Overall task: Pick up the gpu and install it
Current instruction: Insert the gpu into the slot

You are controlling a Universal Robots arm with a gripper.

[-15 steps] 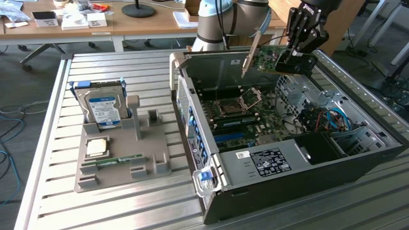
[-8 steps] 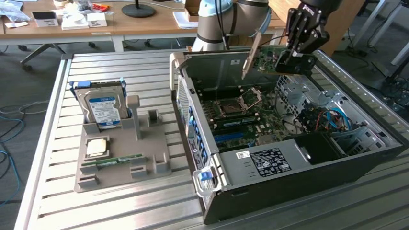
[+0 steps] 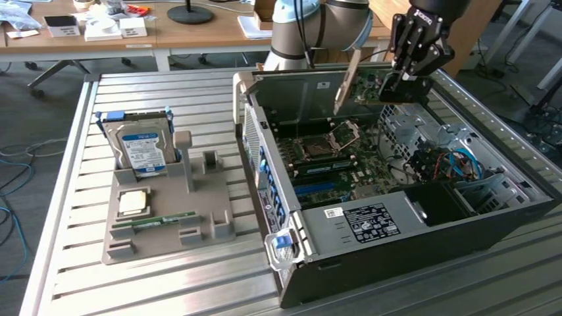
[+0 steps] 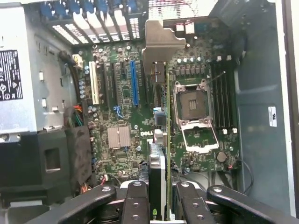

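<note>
GPU [image 3: 367, 85] pickup is done: you can see the card gripped edge-on between the part-closed fingers of the claw [image 3: 399, 91], well apart from the grey parts tray [image 3: 167, 227]. Installation is left. The card hangs over the open computer case [image 3: 395, 263], above the motherboard [image 3: 338, 155], its silver bracket [image 3: 345, 82] toward the rear slot openings, not yet seated in any slot.

Drive: silver blue-labelled hard drive [image 3: 145, 153], upright, left of frame
Holder: grey plastic moulded tray [image 3: 215, 224], lower left
Memory: narrow green RAM stick [image 3: 154, 222], flat on tray
Surface: slatted metal tabletop [image 3: 131, 289]
</note>
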